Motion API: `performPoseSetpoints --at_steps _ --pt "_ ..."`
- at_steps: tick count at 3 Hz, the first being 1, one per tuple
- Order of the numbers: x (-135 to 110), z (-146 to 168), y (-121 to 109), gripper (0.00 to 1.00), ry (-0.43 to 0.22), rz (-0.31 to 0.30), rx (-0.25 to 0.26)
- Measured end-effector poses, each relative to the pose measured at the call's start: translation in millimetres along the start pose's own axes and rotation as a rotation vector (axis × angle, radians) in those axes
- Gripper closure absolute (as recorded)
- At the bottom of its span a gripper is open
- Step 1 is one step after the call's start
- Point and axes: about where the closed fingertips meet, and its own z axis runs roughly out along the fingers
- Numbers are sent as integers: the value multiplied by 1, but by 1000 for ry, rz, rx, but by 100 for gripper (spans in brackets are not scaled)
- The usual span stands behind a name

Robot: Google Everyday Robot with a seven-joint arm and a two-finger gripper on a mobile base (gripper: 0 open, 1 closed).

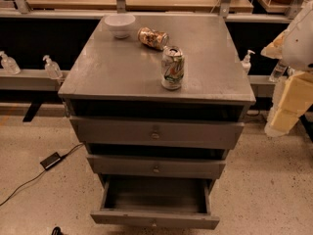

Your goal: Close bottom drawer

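The bottom drawer (154,220) of a grey cabinet (117,67) is pulled well out, and its dark inside shows empty. Its narrow front panel has a small round knob at the centre, close to the lower edge of the view. My gripper (282,123), with pale yellow parts on a white arm, hangs at the far right edge. It is beside the cabinet above the height of the top drawer, well apart from the bottom drawer and touching nothing.
The top drawer (155,133) and the middle drawer (155,166) stand slightly out. On the cabinet top are a white bowl (120,24), a tipped can (152,37) and an upright can (172,67). A power adapter (50,160) with its cable lies on the floor at the left. Pump bottles (51,66) stand on a ledge behind.
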Motion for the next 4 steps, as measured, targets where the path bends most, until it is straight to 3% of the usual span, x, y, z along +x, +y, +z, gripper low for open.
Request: performPoseSetpoints --at_steps 1,2,3,4 --pt "-1 0 0 0 -3 -1 1" --pt "0 37 9 0 -50 32 -59" --pt "-9 146 68 0 -278 168 -239" --pt "-12 234 127 0 -482 271 -369"
